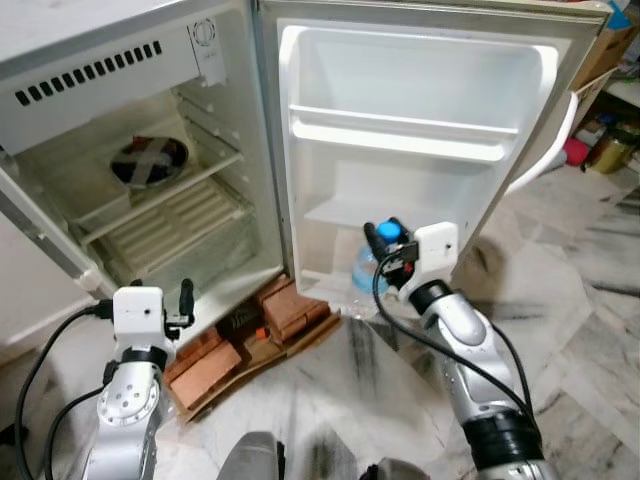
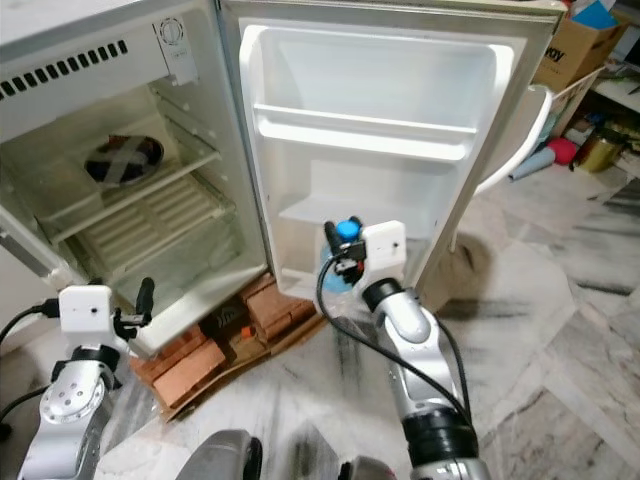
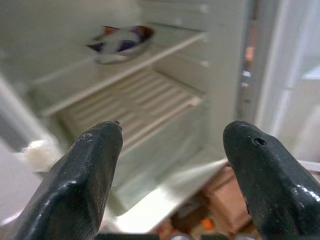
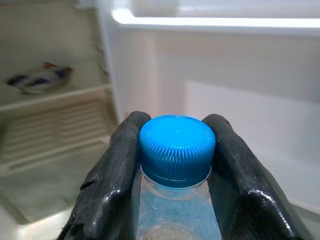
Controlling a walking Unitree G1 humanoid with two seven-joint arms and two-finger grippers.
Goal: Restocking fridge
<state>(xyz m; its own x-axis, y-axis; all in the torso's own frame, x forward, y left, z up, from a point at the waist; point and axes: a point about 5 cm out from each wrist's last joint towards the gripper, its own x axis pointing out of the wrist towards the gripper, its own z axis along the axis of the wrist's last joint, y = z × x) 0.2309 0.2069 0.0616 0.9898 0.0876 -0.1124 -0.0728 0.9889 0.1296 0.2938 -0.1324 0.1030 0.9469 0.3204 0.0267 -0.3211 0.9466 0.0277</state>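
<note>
Clear plastic water bottle with blue cap (image 4: pixel 176 150) is pinched at the neck by the right gripper (image 1: pixel 385 243), held low in front of the white fridge door's (image 1: pixel 420 130) bottom shelf. Bottle body is mostly hidden behind the gripper and wrist. Left gripper (image 3: pixel 172 150) is spread wide, holding nothing, aimed at the open white fridge (image 1: pixel 150 170). Blurred dark round item (image 1: pixel 148 161) sits on an inner shelf; can't identify it. Red bricks (image 1: pixel 240 335) lie under the fridge.
</note>
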